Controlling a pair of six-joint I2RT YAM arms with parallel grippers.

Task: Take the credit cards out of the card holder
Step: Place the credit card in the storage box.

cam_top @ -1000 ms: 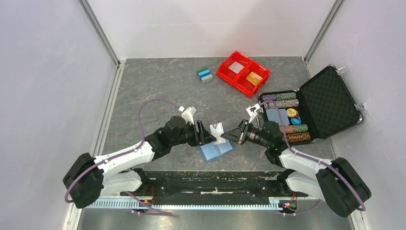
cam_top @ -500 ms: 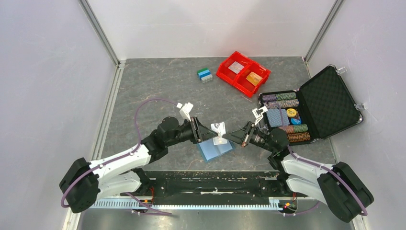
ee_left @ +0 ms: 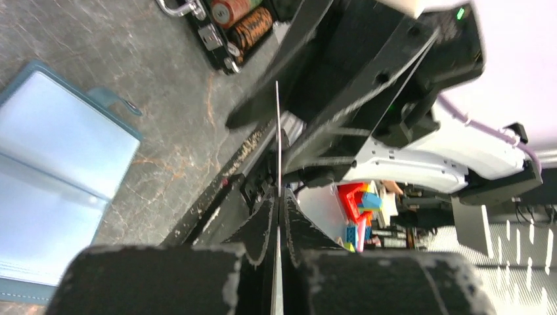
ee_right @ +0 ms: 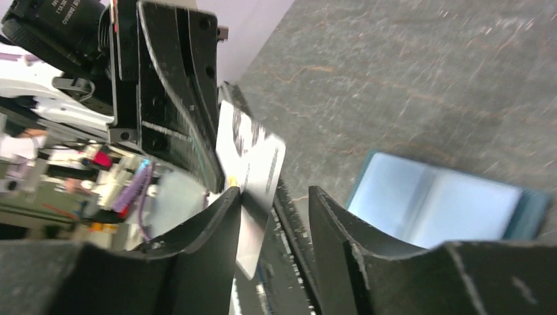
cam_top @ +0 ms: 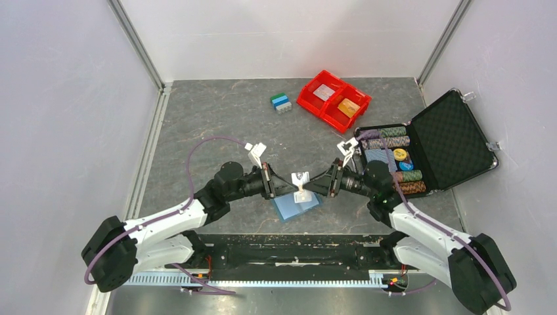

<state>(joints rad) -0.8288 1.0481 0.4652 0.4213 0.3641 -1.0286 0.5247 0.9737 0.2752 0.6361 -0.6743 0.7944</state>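
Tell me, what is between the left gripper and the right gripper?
A whitish credit card, pinched by the left gripper, as the top view shows.

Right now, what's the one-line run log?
left gripper: shut on whitish-grey plastic credit card | right gripper: open around it | light-blue plastic card holder: spread open below

Both arms lean inward from the near edge of the worktop and meet tip to tip above its middle – the left arm point(cam_top: 171, 220) angled up and right, the right arm point(cam_top: 420, 226) up and left; the left pincer point(ee_left: 278, 203) is clamped tight on a whitish credit card point(ee_right: 253, 164); the right pincer point(ee_right: 274, 197) has its fingers apart, the card close beside one of them.
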